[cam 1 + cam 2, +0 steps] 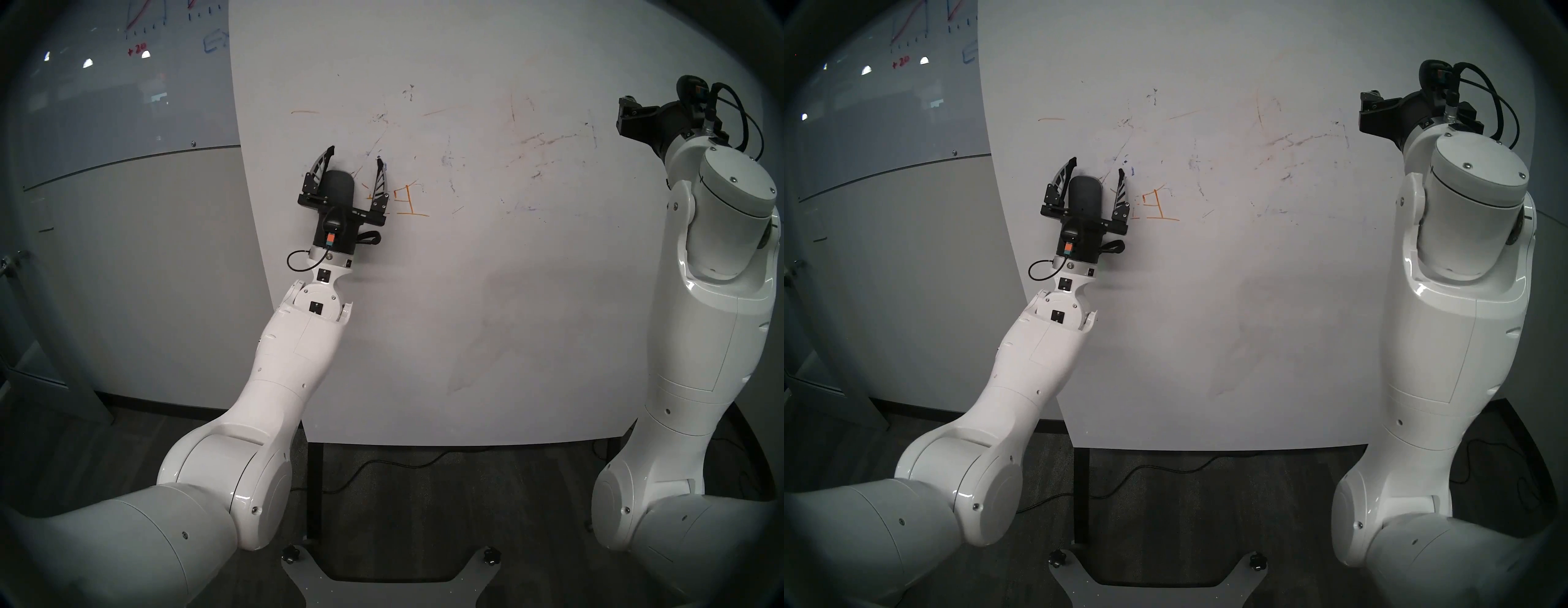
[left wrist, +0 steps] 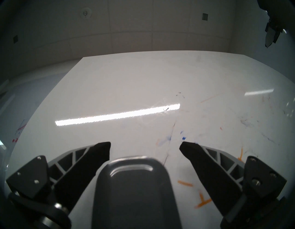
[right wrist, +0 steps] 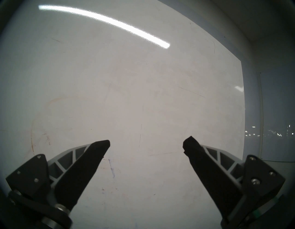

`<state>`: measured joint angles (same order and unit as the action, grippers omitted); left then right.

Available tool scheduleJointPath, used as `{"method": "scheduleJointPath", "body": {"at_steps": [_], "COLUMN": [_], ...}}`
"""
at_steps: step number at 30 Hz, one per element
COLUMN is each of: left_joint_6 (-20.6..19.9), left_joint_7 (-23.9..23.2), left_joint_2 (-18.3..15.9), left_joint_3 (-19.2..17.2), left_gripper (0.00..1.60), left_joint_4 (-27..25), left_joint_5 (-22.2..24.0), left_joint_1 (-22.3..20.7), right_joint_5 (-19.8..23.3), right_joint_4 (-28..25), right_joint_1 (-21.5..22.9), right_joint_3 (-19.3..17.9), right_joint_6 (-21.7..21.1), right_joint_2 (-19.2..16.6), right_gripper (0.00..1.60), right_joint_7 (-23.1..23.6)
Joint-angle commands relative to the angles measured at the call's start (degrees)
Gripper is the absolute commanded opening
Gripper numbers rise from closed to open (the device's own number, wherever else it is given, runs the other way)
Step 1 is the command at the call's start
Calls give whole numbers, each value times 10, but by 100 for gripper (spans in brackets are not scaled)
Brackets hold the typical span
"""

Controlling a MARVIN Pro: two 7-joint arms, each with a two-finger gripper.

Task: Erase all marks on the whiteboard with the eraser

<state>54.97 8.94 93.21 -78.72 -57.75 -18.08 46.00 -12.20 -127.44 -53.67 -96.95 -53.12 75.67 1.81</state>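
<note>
The eraser (image 2: pixel 135 191) is cut off by the lower edge of the left wrist view; its rear end is not visible. In the head views, the left gripper (image 1: pixel 354 163) covers part of the orange marks (image 1: pixel 407 204) on the whiteboard (image 1: pixel 466 318). The whiteboard's top edge is out of frame. Fingertips of the right gripper (image 1: pixel 628 114) cannot be distinguished there.

The whiteboard (image 1: pixel 466 297) stands upright, large and white. On it are marks (image 1: pixel 409 204): orange lines, small blue spots and faint black scribbles. The dark grey eraser (image 1: pixel 338 189) lies flat against the board, just left of the orange lines.
</note>
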Motion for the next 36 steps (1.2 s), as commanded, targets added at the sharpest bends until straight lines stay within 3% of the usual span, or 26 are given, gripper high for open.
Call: {"method": "scheduleJointPath", "body": {"at_steps": [1, 13, 22, 23, 36], "left_joint_6": [0, 0, 0, 0, 0], "left_joint_7": [2, 28, 102, 106, 168], "left_joint_2": [65, 128, 109, 107, 100], "left_joint_3": [44, 118, 87, 88, 107], "left_gripper": [160, 160, 160, 160, 160], "left_joint_4": [-65, -154, -247, -244, -357], "left_joint_5": [-9, -44, -64, -66, -178], "left_joint_1": [-64, -118, -10, -15, 84], "right_joint_5": [0, 2, 4, 4, 7], "right_joint_4": [-4, -4, -4, -4, -6], "right_joint_1": [3, 4, 3, 3, 4], "right_joint_3": [-1, 0, 0, 0, 1], "right_joint_6": [1, 1, 1, 1, 0], "right_joint_2": [-1, -2, -3, -3, -5], "right_gripper": [160, 160, 160, 160, 160], "right_joint_7": [-1, -3, -5, -5, -7]}}
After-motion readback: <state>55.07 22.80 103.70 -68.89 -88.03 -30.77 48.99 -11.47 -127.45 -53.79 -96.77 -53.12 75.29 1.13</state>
